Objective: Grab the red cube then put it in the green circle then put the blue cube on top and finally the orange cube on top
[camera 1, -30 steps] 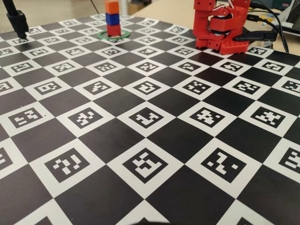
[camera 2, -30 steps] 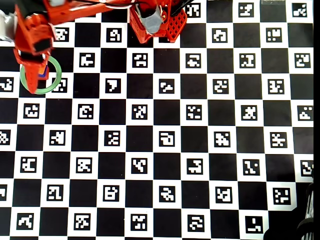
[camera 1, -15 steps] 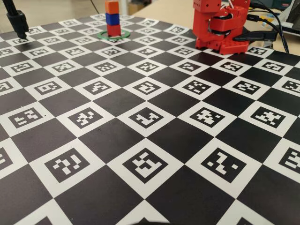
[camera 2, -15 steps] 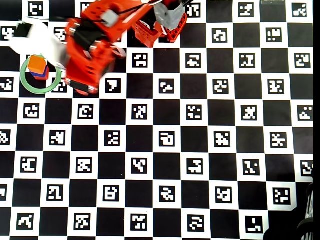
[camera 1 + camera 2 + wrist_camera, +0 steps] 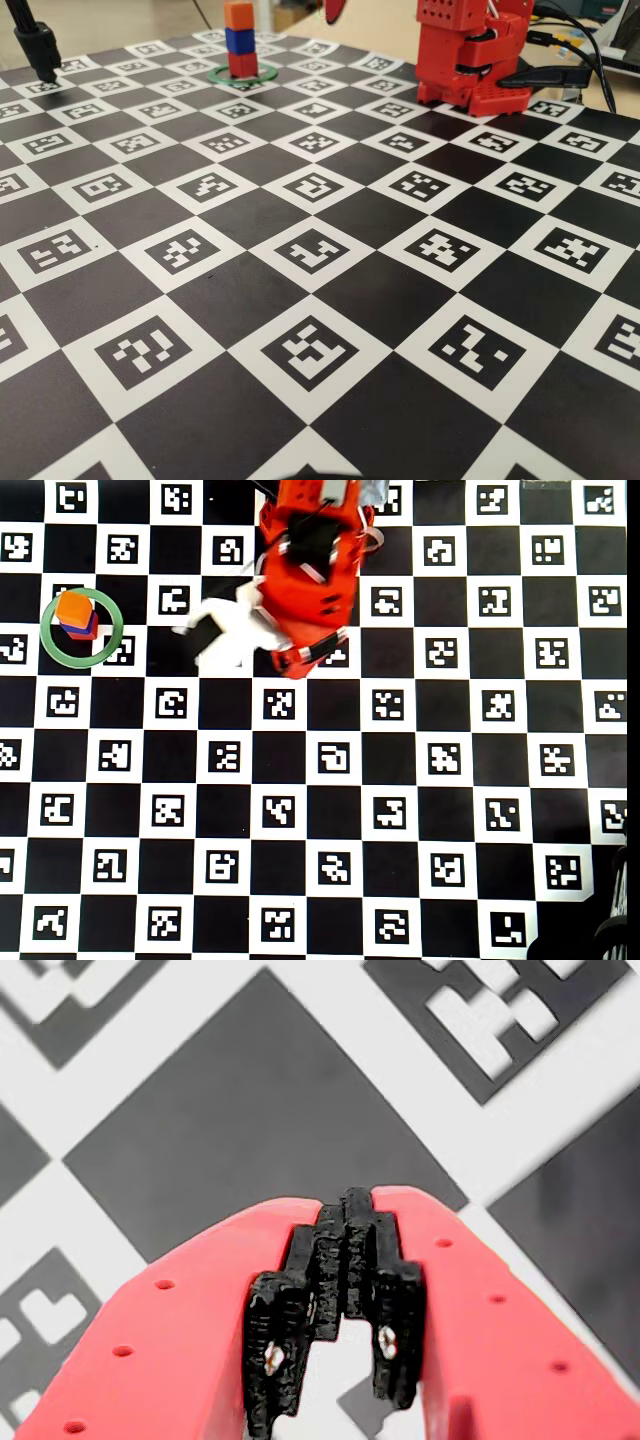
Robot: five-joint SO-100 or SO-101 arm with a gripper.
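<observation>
The red end effector (image 5: 345,1290) is closed and empty, having swung away from the stack. The small orange cube (image 5: 238,15) tops the deep-blue cube (image 5: 239,40) and matte red cube (image 5: 242,64) inside the thin green ring (image 5: 222,76), well clear of the end effector; the task appears complete.

A black-and-white checkered marker board (image 5: 300,250) is covering the desk, a black stand (image 5: 35,45) is standing at its far left corner, and black cables (image 5: 575,60) are trailing at far right.

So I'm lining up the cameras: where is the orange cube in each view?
Fixed view: orange cube, top centre-left, topping the stack.
Overhead view: orange cube, upper left.
Wrist view: not in it.
Shared landmark: the green circle around the stack.
</observation>
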